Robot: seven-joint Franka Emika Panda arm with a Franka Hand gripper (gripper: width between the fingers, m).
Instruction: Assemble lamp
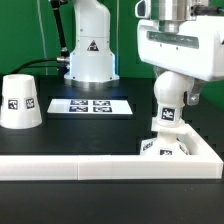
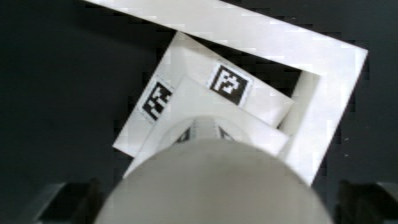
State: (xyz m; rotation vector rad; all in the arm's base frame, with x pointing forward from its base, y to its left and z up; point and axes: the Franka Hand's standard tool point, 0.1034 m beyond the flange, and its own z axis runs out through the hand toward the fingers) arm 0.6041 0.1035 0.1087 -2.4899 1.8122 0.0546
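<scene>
My gripper [image 1: 171, 104] hangs at the exterior view's right, opening around the white ball bulb [image 1: 166, 120], which carries a black-and-white tag. The bulb stands upright on or just above the flat square lamp base [image 1: 165, 149]; I cannot tell if they touch. The base sits in the corner of the white L-shaped wall [image 1: 100, 166]. In the wrist view the bulb [image 2: 205, 175] fills the foreground between the dark fingers [image 2: 71, 200], and the tagged base [image 2: 187, 95] lies beyond it. The cone shade [image 1: 20, 102] stands alone at the exterior view's left.
The marker board [image 1: 90, 105] lies flat on the black table behind the middle. A white robot pedestal [image 1: 90, 50] stands at the back. The wall runs along the front edge and turns up at the exterior view's right [image 1: 208, 150].
</scene>
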